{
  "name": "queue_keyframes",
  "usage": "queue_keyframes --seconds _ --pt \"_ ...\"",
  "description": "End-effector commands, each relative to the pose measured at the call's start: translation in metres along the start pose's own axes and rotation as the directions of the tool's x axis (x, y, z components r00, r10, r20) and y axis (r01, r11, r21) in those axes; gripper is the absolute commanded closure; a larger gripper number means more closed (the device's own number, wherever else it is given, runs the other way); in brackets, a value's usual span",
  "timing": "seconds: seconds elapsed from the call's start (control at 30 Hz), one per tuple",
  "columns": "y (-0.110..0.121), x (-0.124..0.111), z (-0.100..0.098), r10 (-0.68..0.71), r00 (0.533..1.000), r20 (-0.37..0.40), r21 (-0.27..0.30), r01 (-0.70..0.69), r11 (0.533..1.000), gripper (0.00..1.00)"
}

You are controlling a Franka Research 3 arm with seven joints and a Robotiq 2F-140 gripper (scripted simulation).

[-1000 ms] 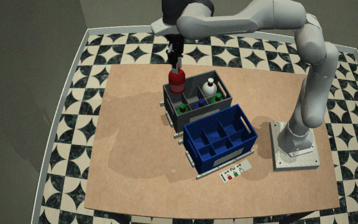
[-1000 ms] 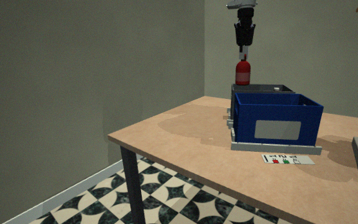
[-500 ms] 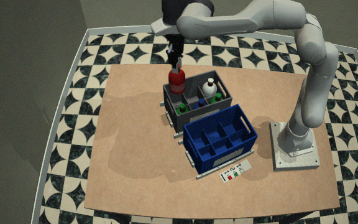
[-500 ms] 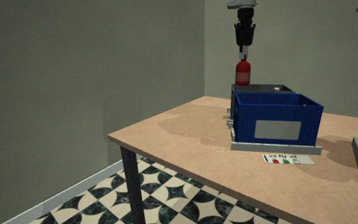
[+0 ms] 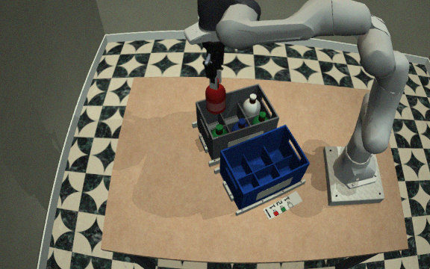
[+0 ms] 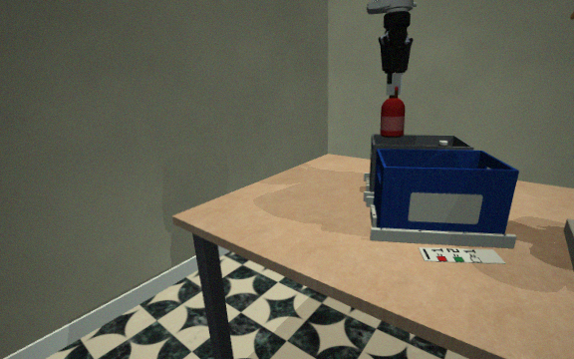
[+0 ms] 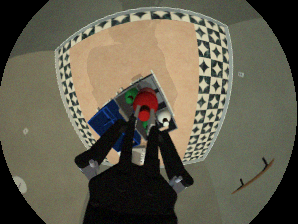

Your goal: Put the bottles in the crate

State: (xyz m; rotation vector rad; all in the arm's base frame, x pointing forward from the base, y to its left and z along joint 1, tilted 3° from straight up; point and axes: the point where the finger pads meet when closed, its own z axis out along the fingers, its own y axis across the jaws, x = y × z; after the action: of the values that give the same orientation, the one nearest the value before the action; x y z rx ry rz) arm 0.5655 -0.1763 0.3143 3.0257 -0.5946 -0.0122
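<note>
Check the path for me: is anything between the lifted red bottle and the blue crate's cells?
Nothing visible blocks it. The red bottle hangs from the gripper, its base above the grey crate rim. The blue crate sits right beside it, its rim about level and its cells empty.

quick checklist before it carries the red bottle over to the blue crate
1. Grip: gripper shut on red bottle at its neck: ok.
2. Bottle upright: ok.
3. Bottle base above grey crate rim: ok in the exterior view.
4. Blue crate compartments empty: ok.
5. Pick list shows a red mark: ok; its counts: cannot tell.
6. Other bottles standing in grey crate: ok.
</note>
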Motion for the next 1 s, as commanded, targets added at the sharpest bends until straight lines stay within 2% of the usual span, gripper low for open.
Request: queue_keyframes --seconds 0.0,0.97 --pt "-0.004 -0.003 -0.008 -0.002 1.0 -0.02 0.005 0.002 1.0 1.0" --pt "-0.008 -0.053 -0.007 -0.002 1.0 -0.02 0.005 0.002 1.0 1.0"
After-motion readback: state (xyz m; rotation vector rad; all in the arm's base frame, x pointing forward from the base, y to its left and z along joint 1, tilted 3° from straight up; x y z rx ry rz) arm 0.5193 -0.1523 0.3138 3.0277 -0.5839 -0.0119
